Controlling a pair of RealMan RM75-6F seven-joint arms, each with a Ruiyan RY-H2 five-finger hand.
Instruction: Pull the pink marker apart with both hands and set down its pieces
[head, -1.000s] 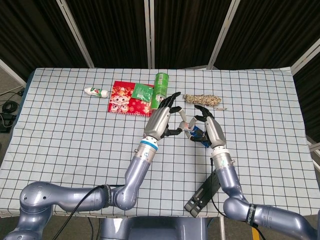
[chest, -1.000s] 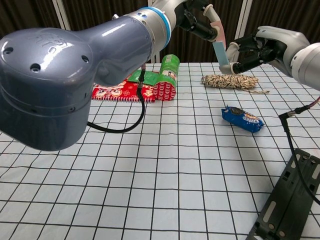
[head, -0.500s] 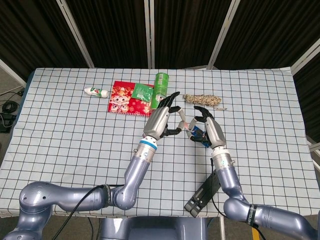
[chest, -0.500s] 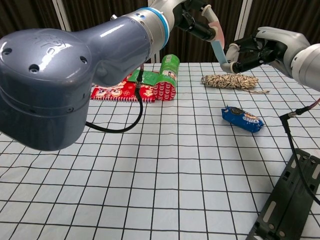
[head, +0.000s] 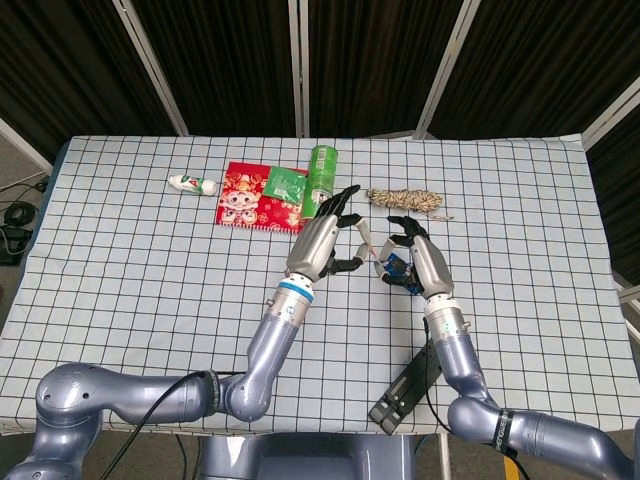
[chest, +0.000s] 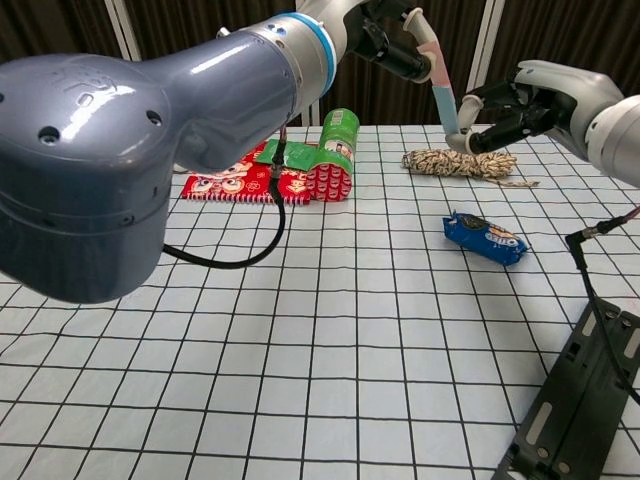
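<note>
The pink marker (chest: 441, 88) is held up above the table, pink at its upper end and bluish lower down; in the head view the marker (head: 367, 238) shows as a thin slanted stick between the two hands. My left hand (head: 325, 236) pinches the upper end, seen at the top of the chest view as the left hand (chest: 392, 42). My right hand (head: 411, 257) has its fingertips curled round the lower end; the right hand (chest: 512, 108) shows just right of the marker. The marker is in one piece.
A blue snack packet (chest: 485, 237) lies on the checked cloth under the hands. Behind it are a rope coil (chest: 460, 161), a green can (chest: 338, 140), a red booklet (head: 250, 197) and a small white bottle (head: 192, 184). A black bracket (chest: 570, 410) lies near the front right.
The marker has tilted slightly and its lower end has settled deeper into my right hand's fingers. My right hand has shifted a little; my left hand has hardly moved.
</note>
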